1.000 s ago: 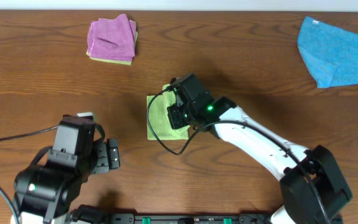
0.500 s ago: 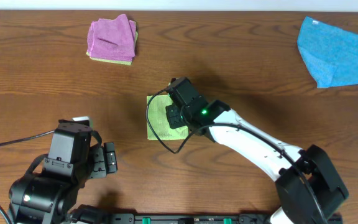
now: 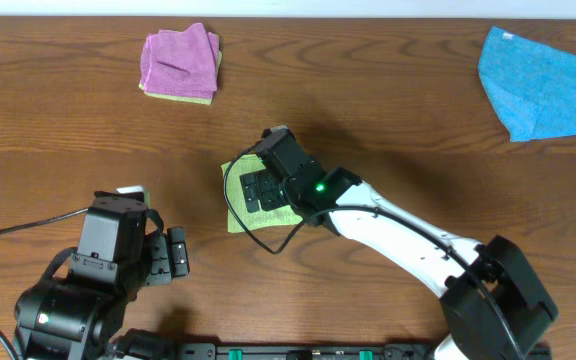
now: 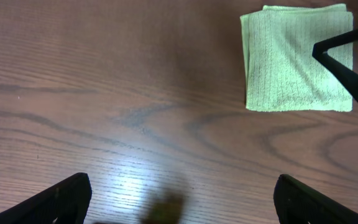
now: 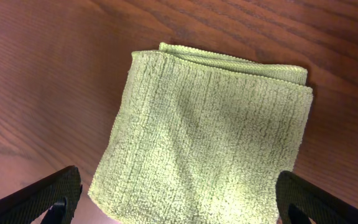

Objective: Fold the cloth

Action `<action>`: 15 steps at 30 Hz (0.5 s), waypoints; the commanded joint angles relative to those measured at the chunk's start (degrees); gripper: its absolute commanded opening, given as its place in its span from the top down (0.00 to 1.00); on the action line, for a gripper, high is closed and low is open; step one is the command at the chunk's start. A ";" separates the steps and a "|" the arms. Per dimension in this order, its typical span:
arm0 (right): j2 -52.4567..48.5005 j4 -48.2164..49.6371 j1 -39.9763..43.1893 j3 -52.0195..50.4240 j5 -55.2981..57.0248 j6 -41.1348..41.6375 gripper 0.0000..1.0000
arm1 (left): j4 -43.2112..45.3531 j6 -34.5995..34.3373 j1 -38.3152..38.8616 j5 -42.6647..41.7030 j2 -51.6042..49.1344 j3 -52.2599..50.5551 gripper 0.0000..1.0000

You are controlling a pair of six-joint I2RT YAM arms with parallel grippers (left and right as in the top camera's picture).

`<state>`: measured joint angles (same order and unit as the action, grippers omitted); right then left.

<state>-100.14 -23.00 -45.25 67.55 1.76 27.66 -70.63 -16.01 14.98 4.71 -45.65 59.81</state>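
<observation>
ok so the cloth (image 5: pixel 207 134) is lying flat near the middle of the bench (image 3: pixel 418 120), and it looks folded down to a small neat square already; in the right wrist view you can see stacked layers along its far edge, a touch offset but tidy; the right pincer (image 3: pixel 264 188) hangs right over it with both jaws spread wide, gripping nothing; the left pincer (image 3: pixel 175 256) is wide open too, empty, parked over bare wood with the cloth well off to one side of its view; so my read is the step now is just getting clear without wrecking the fold; I'd go straight up, no sideways drag, since terry like this would probably snag on a fingertip and peel the top layer back; keep the jaws wide until you're well above it; if anything needs fixing it's that offset edge, and honestly I'd leave it
</observation>
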 commanded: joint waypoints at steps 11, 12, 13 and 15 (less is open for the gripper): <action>-2.95 -4.57 2.93 0.44 -5.70 -3.85 0.01 | 0.15 0.55 -0.35 -1.79 0.07 0.46 0.05; -4.09 -3.23 3.82 0.44 -9.86 -5.97 0.01 | 0.24 0.55 -0.35 -1.79 0.07 0.46 0.05; -5.07 -2.47 4.46 0.44 -12.26 -6.54 0.01 | 0.39 0.55 -0.35 -1.79 0.07 0.46 0.05; -7.76 -1.86 5.64 0.44 -14.45 -6.51 0.01 | 0.74 0.44 -0.35 -1.84 0.07 0.46 0.05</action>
<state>-104.36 -24.99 -41.34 67.55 -5.56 24.16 -70.13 -16.03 14.98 3.36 -45.65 59.81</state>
